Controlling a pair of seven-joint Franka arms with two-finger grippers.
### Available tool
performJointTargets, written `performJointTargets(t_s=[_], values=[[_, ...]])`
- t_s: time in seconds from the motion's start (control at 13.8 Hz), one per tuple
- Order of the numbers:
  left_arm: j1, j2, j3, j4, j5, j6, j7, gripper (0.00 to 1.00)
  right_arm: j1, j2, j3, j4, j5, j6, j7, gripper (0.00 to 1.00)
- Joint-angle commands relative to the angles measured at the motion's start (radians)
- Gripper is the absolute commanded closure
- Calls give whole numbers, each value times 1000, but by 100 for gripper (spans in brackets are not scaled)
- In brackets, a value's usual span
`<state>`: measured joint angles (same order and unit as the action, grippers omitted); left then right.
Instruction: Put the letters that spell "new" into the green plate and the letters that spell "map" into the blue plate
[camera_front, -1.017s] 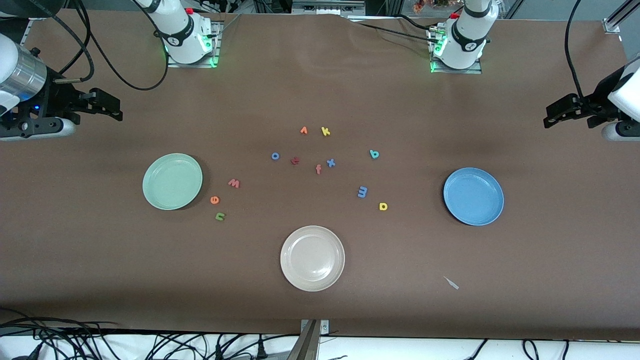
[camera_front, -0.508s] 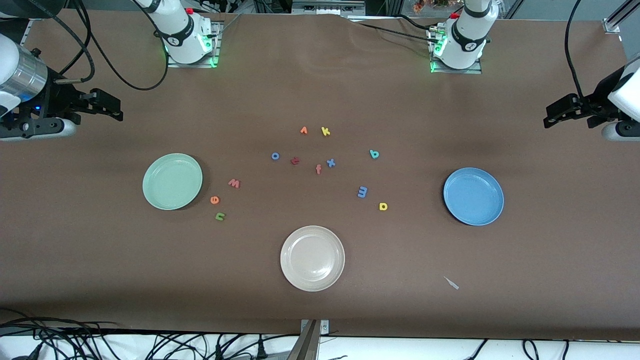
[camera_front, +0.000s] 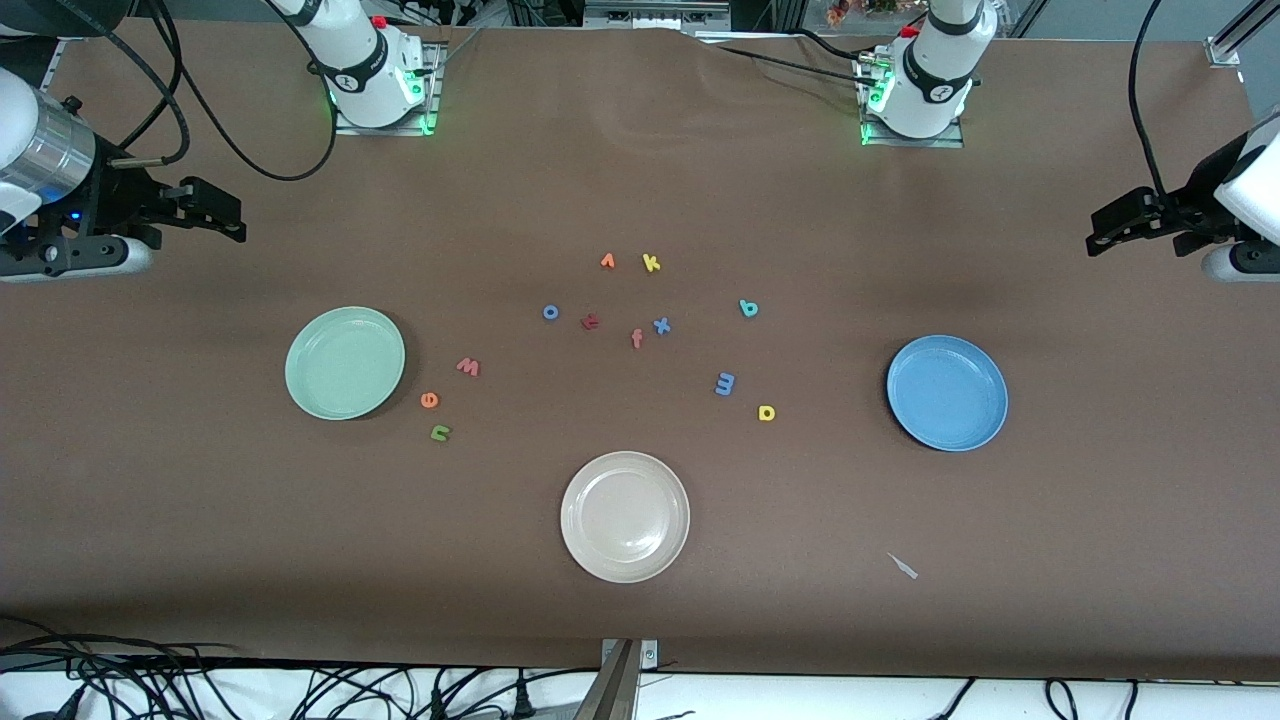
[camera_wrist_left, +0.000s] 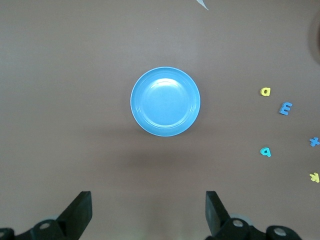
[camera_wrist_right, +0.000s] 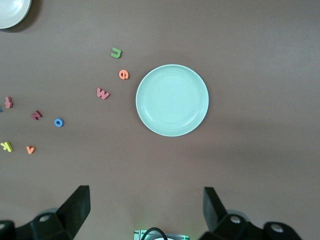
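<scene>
1. The right gripper (camera_front: 215, 215) hangs at the upper left edge of the front view, over bare table at the right arm's end. Its arm comes in from the frame's edge with the fingers pointing nearly straight down at the table.
2. In the right wrist view its two black fingers (camera_wrist_right: 75, 207) stand wide apart with nothing between them.
3. The left gripper (camera_front: 1115, 225) mirrors it at the upper right edge of the front view, over bare table at the left arm's end, its fingers pointing nearly straight down.
4. The left wrist view shows its fingers (camera_wrist_left: 80, 212) spread just as wide, holding nothing.
5. The green plate (camera_front: 345, 363) lies left of centre in the front view, with nothing in it.
6. Just beside it toward the middle lie the pinkish-red w (camera_front: 468, 367), the orange e (camera_front: 429, 400) and the green n (camera_front: 440, 432), each apart from the others and from the plate.
7. The blue plate (camera_front: 947, 393) lies right of centre, also holding nothing.
8. The blue m (camera_front: 725, 383) and the yellow p (camera_front: 766, 412) lie between that plate and the frame's middle, and the teal letter (camera_front: 748, 308) lies above them in the frame.
9. A beige plate (camera_front: 625, 516) sits at lower centre.
</scene>
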<state>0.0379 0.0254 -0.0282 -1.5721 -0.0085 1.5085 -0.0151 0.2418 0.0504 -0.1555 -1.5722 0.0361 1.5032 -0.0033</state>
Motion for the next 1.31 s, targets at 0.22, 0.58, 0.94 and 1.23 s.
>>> performJointTargets(t_s=[0.22, 0.58, 0.94, 1.23], values=[[-4, 5, -1, 17, 2, -14, -5, 0, 5, -7, 20, -20, -12, 25, 48, 0], [-16, 44, -4, 20, 15, 42, -9, 0, 5, 2, 24, -20, 4, 43, 49, 0], [-29, 79, -3, 20, 13, 61, -8, 0, 7, 34, 27, -19, 31, 88, 65, 0], [-27, 174, -1, 20, 19, 211, -9, 0, 28, 88, 28, -19, 36, 121, 69, 0]])
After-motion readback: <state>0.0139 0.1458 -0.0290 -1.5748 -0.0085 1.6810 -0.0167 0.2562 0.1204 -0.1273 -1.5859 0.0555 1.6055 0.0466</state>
